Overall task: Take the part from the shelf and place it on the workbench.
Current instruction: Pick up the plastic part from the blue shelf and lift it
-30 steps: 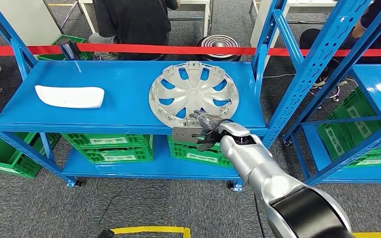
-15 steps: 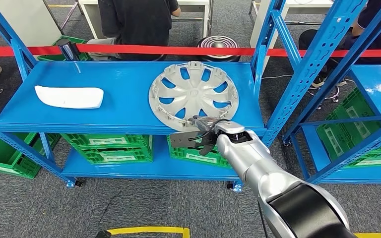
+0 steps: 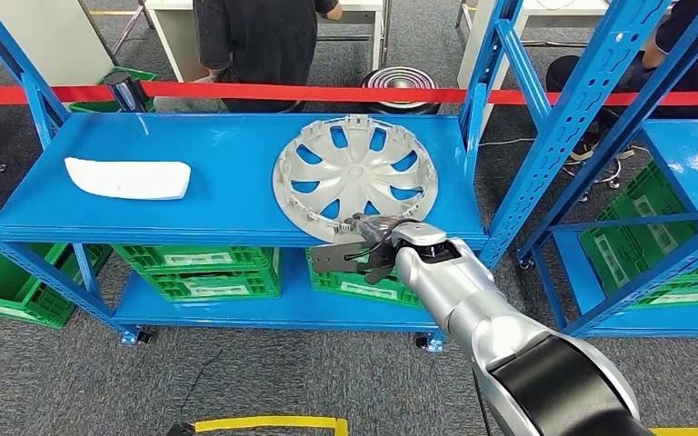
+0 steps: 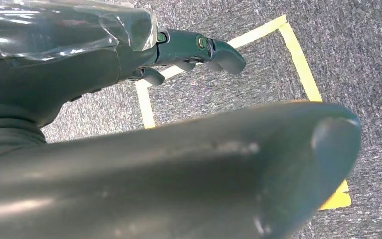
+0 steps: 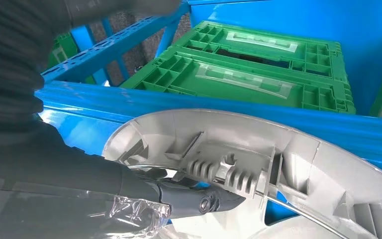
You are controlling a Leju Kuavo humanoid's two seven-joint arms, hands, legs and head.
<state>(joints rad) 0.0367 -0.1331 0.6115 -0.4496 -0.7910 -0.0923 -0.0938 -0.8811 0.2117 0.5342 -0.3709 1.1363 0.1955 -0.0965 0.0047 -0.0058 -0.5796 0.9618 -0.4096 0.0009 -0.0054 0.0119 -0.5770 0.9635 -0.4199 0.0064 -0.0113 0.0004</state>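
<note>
Little has moved in the last half second: our right hand (image 3: 374, 245) sits at the same spot on the shelf's front edge, only the person beyond the red tape has shifted. A second ago the hand was slightly farther right and farther in over the cover.

Nearest to us, our left hand (image 4: 199, 52) hangs over grey carpet and yellow floor tape, fingers apart, holding nothing.

At the right hand, the wrist view shows dark fingers (image 5: 199, 201) reaching in under the rim of the wheel cover (image 3: 355, 173), against its ribbed clip mounts. We cannot tell whether they have closed on the rim or merely touch it. The cover lies flat on the blue shelf (image 3: 227, 195), its near rim just above the hand and overhanging the edge slightly.

Farther off and well to the hand's left lies a white moulded panel (image 3: 127, 177). Beneath the shelf sit green crates (image 3: 204, 265); beyond it runs the red tape (image 3: 300, 91).

We judge the grasp unfinished. With hold on one edge only, the broad cover could pivot and slip out when lifted, or scrape the upright post (image 3: 474, 100) beside it and twist loose.
</note>
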